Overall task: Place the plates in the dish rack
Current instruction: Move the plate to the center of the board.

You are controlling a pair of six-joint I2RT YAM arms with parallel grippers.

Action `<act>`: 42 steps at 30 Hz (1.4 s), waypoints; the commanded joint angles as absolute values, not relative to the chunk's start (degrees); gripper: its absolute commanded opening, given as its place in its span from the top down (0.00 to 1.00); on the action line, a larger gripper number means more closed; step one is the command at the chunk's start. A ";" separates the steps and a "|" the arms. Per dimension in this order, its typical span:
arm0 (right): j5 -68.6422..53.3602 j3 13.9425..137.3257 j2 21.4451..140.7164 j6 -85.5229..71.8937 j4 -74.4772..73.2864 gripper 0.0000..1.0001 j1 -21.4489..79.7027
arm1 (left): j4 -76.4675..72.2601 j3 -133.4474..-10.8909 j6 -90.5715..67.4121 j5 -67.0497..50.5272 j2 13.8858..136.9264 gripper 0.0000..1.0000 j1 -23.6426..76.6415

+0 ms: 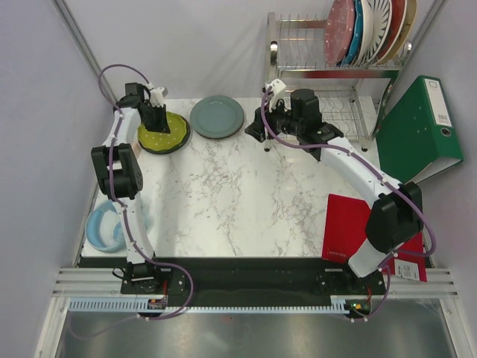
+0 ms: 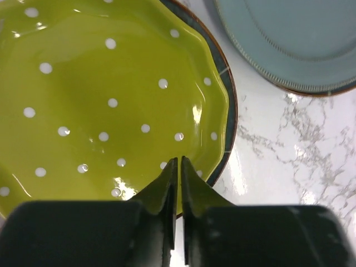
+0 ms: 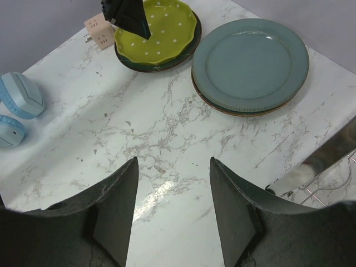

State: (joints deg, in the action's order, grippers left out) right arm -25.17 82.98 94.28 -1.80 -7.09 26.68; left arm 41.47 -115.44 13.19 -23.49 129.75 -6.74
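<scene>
Lime with white dots, the top plate of the left stack fills the left wrist view. It is cut off at the top and left, and its near rim is hidden behind the left gripper. A dark plate beneath it shows only as a thin crescent.

The grey-blue plate lies just beside that stack, at the far edge of the marble table. From the right wrist, the brown rim of another plate peeks out under it, too little to tell its colour.

The rack stands at the far right corner. Several plates stand on edge at the right end of its upper tier, their tops cut off by the frame. The right arm covers part of the lower tier. A green binder leans just right of the rack. A small pink cube sits just beside the lime plate.

The left gripper's jaws stand almost together, with only a thin slit between them and the tips down over the lime plate's near rim. They do not pinch that rim. The right gripper hangs above bare marble near the grey-blue plate, its jaws well apart and holding nothing.
</scene>
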 commanded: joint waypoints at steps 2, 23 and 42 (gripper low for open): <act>-26.63 86.40 96.06 -1.84 -6.06 0.39 26.72 | 47.90 -116.46 15.56 -21.54 131.84 0.98 -5.10; -26.54 79.98 94.22 -2.99 -5.71 0.39 26.81 | 51.42 -117.68 16.26 -15.83 138.07 0.98 -2.11; -26.54 79.45 93.69 -2.20 -6.33 0.38 26.89 | 53.00 -117.51 19.60 -13.44 139.31 0.98 -2.29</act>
State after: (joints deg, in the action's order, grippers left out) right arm -25.80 79.07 95.72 -2.17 -7.79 26.68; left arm 48.56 -119.39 17.23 -16.86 135.48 -1.54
